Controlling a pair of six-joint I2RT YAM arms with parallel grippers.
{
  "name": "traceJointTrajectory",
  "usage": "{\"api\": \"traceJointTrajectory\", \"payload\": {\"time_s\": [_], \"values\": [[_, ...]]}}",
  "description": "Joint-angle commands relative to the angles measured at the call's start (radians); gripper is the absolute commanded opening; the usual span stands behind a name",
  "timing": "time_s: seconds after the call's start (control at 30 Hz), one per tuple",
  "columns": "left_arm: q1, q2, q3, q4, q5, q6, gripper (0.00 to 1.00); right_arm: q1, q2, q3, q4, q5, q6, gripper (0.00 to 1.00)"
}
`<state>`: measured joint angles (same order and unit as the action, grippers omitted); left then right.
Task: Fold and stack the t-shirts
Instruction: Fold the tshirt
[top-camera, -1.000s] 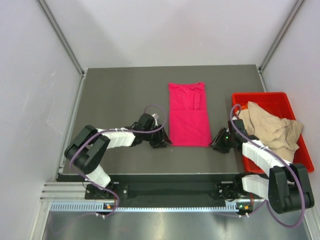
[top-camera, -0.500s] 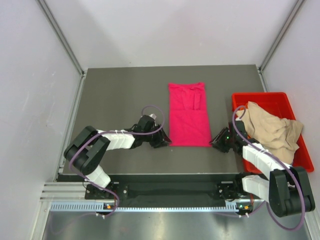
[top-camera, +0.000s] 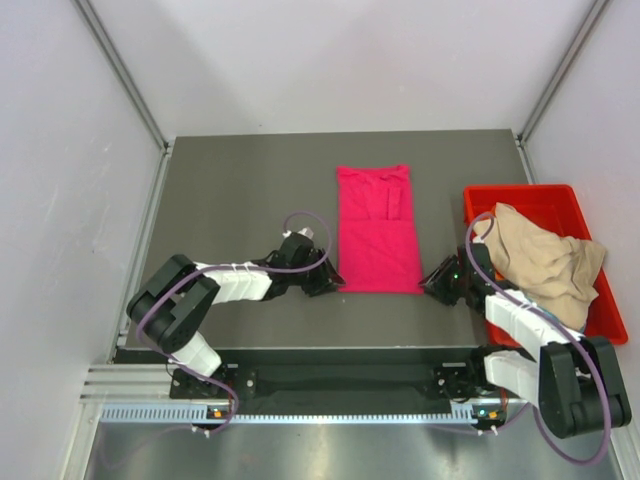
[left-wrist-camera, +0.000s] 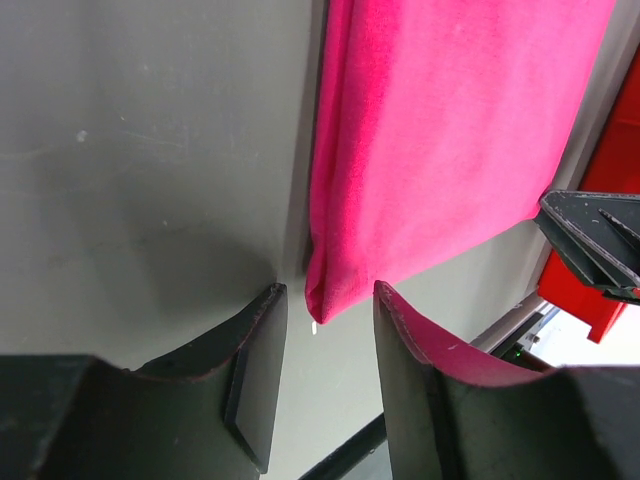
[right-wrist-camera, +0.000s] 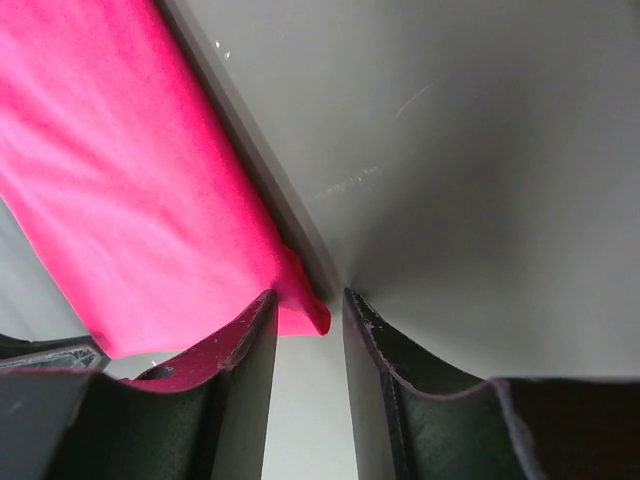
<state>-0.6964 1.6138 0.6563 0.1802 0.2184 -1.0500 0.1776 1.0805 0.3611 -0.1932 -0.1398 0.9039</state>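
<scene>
A magenta-pink t-shirt (top-camera: 378, 230) lies flat on the dark table as a long folded rectangle. My left gripper (top-camera: 328, 283) is low at its near left corner. In the left wrist view that gripper (left-wrist-camera: 328, 292) is open, and the shirt (left-wrist-camera: 450, 130) pokes its corner tip between the fingers (left-wrist-camera: 255, 370) without being pinched. My right gripper (top-camera: 433, 283) is at the near right corner. It is open too (right-wrist-camera: 308, 297), with that corner of the shirt (right-wrist-camera: 130, 180) just inside the gap. A tan-beige t-shirt (top-camera: 545, 255) lies crumpled in the bin.
The red plastic bin (top-camera: 520, 196) stands on the right side of the table, close behind my right arm. Its red wall (left-wrist-camera: 610, 160) also shows in the left wrist view. White walls enclose the table on three sides.
Both grippers have crept a little closer to the pink shirt's near corners. The shirt itself has not moved.
</scene>
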Motion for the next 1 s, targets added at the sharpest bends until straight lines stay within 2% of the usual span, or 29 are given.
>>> {"api": "traceJointTrajectory", "payload": {"time_s": [0.0,0.27,0.57,0.8,0.93,0.97], "values": [[-0.018,0.014,-0.011,-0.099,-0.071,0.015,0.46,0.016,-0.017,-0.03,-0.017,0.035,0.015,0.34],[-0.038,0.017,-0.018,-0.102,-0.083,-0.008,0.43,0.031,-0.028,-0.037,-0.023,0.045,0.026,0.34],[-0.051,-0.015,-0.032,-0.136,-0.108,-0.016,0.46,0.043,-0.051,-0.048,-0.032,0.055,0.038,0.33],[-0.052,0.001,-0.012,-0.142,-0.14,-0.005,0.43,0.054,-0.053,-0.05,-0.029,0.068,0.043,0.33],[-0.052,-0.014,-0.012,-0.098,-0.134,-0.001,0.22,0.054,-0.048,-0.056,-0.018,0.066,0.041,0.24],[-0.052,-0.023,-0.015,-0.073,-0.131,0.002,0.07,0.054,-0.051,-0.059,-0.014,0.059,0.038,0.13]]}}
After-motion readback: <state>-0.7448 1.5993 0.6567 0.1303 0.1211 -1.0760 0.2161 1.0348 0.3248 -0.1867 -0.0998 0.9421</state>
